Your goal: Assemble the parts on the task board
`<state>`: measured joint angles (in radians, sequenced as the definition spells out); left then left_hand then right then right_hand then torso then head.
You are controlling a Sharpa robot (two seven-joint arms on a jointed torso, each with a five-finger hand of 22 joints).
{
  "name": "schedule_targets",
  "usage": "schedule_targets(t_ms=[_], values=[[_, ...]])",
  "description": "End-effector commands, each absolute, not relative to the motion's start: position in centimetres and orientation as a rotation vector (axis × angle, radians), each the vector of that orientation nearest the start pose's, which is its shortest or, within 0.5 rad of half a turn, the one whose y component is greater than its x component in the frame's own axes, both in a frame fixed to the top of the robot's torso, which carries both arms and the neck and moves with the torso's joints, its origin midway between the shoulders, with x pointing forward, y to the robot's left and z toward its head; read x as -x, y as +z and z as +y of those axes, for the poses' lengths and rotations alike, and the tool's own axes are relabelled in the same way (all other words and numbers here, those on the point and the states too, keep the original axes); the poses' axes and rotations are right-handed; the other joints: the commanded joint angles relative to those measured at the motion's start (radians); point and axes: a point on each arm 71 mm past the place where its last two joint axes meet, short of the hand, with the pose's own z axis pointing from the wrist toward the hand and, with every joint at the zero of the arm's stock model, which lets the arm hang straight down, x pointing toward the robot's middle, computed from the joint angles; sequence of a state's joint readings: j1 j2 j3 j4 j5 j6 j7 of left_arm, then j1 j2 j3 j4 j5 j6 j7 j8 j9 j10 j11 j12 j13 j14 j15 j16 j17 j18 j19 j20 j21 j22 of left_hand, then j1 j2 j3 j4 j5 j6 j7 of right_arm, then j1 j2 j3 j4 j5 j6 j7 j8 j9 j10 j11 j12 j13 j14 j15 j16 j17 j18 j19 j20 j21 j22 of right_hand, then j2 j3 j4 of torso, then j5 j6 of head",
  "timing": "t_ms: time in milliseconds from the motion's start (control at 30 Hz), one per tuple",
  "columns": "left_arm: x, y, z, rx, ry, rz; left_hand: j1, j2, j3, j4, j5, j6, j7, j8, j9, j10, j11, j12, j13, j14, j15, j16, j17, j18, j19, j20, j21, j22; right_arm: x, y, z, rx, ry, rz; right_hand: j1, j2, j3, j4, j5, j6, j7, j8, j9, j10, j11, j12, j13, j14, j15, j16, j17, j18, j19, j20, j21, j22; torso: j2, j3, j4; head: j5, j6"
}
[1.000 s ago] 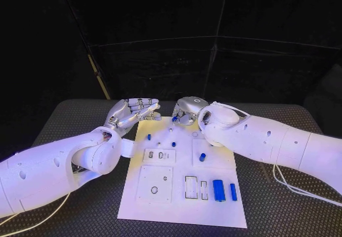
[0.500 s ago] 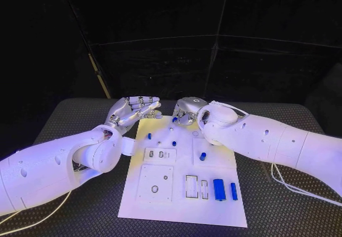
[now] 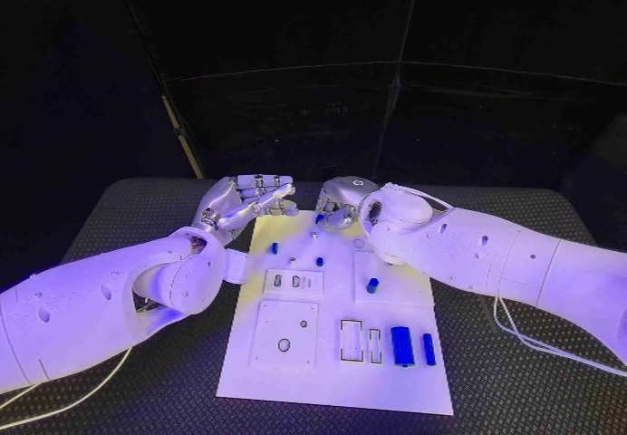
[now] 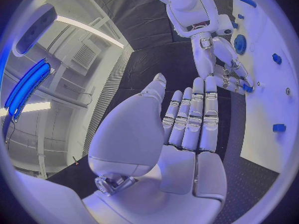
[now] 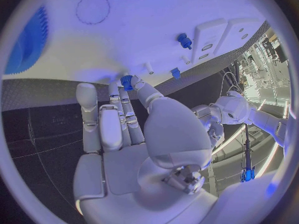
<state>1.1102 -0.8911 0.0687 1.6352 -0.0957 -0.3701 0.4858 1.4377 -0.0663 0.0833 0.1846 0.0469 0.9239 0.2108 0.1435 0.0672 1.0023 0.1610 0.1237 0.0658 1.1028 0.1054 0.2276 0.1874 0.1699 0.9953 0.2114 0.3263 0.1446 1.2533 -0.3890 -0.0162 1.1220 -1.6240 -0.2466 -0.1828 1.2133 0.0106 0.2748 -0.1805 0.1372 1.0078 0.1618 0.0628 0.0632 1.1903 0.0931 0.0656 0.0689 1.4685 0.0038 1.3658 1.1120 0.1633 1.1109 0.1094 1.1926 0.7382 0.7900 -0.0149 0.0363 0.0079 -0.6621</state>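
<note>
So, two silver many-fingered hands are up at the far end of the white rectangular task board [image 3: 333, 362], which lies in the middle of the black textured counter [image 3: 523, 381].

Counting the small blue parts on the board from the head view: two upright blue bars side by side near the close right corner, a wider one [image 3: 402, 347] and a thinner one [image 3: 429, 349]; one short blue peg [image 3: 371, 286] on the right half; one small blue peg [image 3: 319, 262] near the middle; and one more [image 3: 274, 247] toward the left edge. That's five on the board. A sixth, a tiny blue piece [image 5: 126, 81], sits right at the right hand's [image 3: 342, 201] fingertips. In the right wrist view the thumb and a finger look closed on it just above the board's far edge, while one of the other fingers is curled in.

The left hand [image 3: 242, 207] hovers off the board's far left corner, palm sideways, fingers straight and close together, holding nothing. No part touches it.

Hard to read: the recesses on the board show as faint outlines, and whether the pinched piece touches the board I can't tell. A blue toothed disc [image 5: 28, 40] is cut off at the rim of the right wrist view.
</note>
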Motion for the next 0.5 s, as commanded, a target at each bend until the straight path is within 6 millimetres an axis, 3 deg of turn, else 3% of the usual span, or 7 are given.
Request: schedule_targets(t_ms=[33, 233, 500], values=[[-46.7, -16.1, 20.3, 0.996, -1.639, 1.295, -0.005, 0.008, -0.005, 0.001, 0.000, -0.001, 0.003, -0.005, -0.001, 0.000, 0.004, -0.003, -0.002, 0.000, 0.006, -0.005, 0.001, 0.010, 0.006, 0.004, -0.006, -0.002, -55.2, -16.7, -7.4, 0.321, 0.526, 1.590, 0.002, -0.024, 0.001, 0.013, -0.005, -0.052, -0.002, -0.002, 0.000, -0.031, 0.001, 0.000, -0.002, 0.027, 0.008, 0.005, -0.007, -0.009, -0.008, 0.008, -0.001, -0.006, 0.000, -0.0002, -0.0003, 0.000, 0.000], [-46.7, -16.1, 20.4, 0.997, -1.637, 1.295, -0.005, 0.009, -0.006, 0.000, 0.000, -0.001, 0.003, -0.006, -0.001, 0.000, 0.004, -0.005, -0.001, 0.001, 0.007, -0.006, 0.002, 0.010, 0.006, 0.004, -0.007, -0.002, -55.0, -16.4, -7.5, 0.311, 0.539, 1.563, 0.010, -0.051, -0.012, 0.031, 0.004, -0.099, 0.003, -0.002, 0.001, -0.067, 0.005, 0.006, -0.001, 0.023, 0.011, 0.002, -0.020, -0.007, -0.017, 0.012, -0.006, -0.018, 0.000, 0.0005, -0.0020, 0.001, 0.002], [-46.8, -16.1, 20.7, 0.998, -1.630, 1.293, -0.005, 0.009, -0.006, 0.000, 0.000, -0.001, 0.003, -0.007, -0.001, 0.000, 0.004, -0.005, -0.001, 0.001, 0.007, -0.007, 0.002, 0.010, 0.006, 0.004, -0.007, -0.003, -54.2, -15.8, -9.5, 0.283, 0.561, 1.514, 0.017, -0.064, -0.025, 0.044, 0.008, -0.096, 0.005, 0.004, 0.004, -0.069, 0.007, 0.017, 0.002, 0.022, 0.012, 0.001, -0.025, -0.007, -0.018, 0.013, -0.007, -0.021, 0.000, 0.0016, -0.0045, -0.001, 0.004]])
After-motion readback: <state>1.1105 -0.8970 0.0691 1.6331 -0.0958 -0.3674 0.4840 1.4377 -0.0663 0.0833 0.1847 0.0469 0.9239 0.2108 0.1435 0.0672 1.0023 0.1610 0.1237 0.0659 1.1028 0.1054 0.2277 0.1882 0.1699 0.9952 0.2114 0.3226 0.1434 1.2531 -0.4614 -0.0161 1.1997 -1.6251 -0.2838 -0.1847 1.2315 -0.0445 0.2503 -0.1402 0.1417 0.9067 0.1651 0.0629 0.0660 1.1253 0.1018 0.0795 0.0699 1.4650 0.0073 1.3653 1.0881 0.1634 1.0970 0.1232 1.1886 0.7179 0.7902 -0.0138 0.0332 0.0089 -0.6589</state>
